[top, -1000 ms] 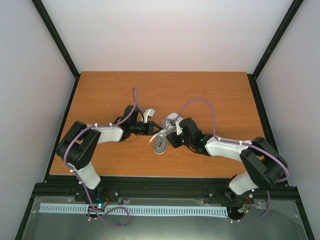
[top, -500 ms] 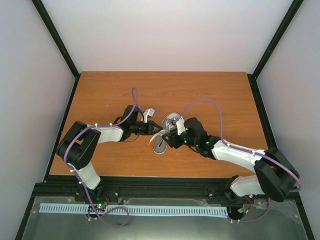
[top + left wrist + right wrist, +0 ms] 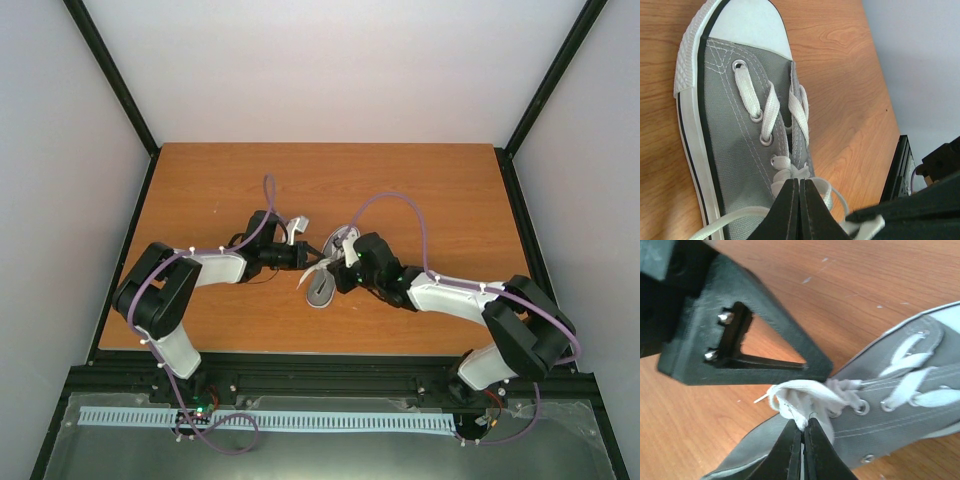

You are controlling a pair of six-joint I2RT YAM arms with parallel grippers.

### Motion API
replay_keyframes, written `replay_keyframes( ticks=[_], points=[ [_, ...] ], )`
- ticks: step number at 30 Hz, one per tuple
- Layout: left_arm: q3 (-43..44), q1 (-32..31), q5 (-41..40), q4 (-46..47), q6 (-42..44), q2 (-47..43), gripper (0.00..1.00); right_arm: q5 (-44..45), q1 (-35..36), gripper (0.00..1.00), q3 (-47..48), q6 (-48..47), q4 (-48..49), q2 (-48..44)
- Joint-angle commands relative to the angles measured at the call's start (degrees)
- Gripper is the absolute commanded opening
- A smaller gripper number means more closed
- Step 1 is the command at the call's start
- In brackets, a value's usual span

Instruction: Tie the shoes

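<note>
The grey shoe (image 3: 322, 283) with white toe cap lies mid-table between both arms. In the left wrist view the shoe (image 3: 735, 130) fills the left part of the frame, its white laces (image 3: 771, 107) crossing up the eyelets. My left gripper (image 3: 799, 181) is shut, its tips at the knot where a lace loop (image 3: 827, 192) comes out. My right gripper (image 3: 803, 426) is shut on a bunched white lace loop (image 3: 800, 395) just off the shoe's (image 3: 900, 410) top eyelets. The left gripper's black finger (image 3: 765, 335) lies right above that loop. From above, both grippers (image 3: 308, 259) (image 3: 336, 276) meet over the shoe.
Wooden table (image 3: 220, 190) with black frame rails along its edges and white walls around. Purple cables (image 3: 395, 203) arc over the arms. A black rail (image 3: 900, 165) shows at the table edge in the left wrist view.
My right gripper opened wider, then shut on the lace loop, and its arm drew back after stretching out. The left arm and the shoe have stayed in place.
</note>
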Motion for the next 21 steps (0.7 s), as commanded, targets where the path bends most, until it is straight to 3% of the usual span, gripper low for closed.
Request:
replay_keyframes(
  ticks=[1, 15, 21],
  points=[
    [0.5, 0.7, -1.3, 2.4, -1.0, 0.1, 0.01, 7.6, 0.2, 0.03, 0.5, 1.3, -1.8, -0.2],
    [-0.9, 0.7, -3.1, 4.1, -2.1, -1.2, 0.01, 7.0, 0.0, 0.03, -4.5, 4.9, -1.9, -1.7],
    [-1.6, 0.6, -1.9, 6.0, -2.3, -1.1, 0.01, -1.6, 0.1, 0.04, -5.0, 2.0, -2.1, -3.0]
  ],
)
